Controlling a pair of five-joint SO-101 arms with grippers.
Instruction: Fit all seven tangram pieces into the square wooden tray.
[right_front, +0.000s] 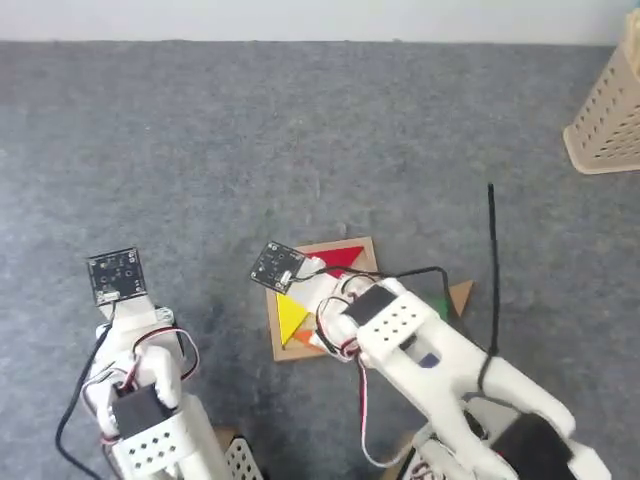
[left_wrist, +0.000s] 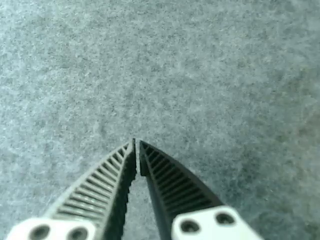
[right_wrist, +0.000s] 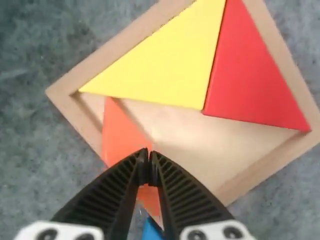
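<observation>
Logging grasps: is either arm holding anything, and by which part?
Nothing is held. Left gripper is shut over the carpet; right gripper is shut above the orange parallelogram.

Camera setup: one overhead, two wrist.
High view looks steeply down on the grey table (right_front: 250, 130) from afar; wrist views look down close (left onto table surface), right sharing the tray (right_wrist: 62, 93) with high view.

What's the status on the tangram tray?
Left end effector shut over carpet. Right end effector shut above tray. Yellow triangle and red triangle seated; orange piece across rim.
</observation>
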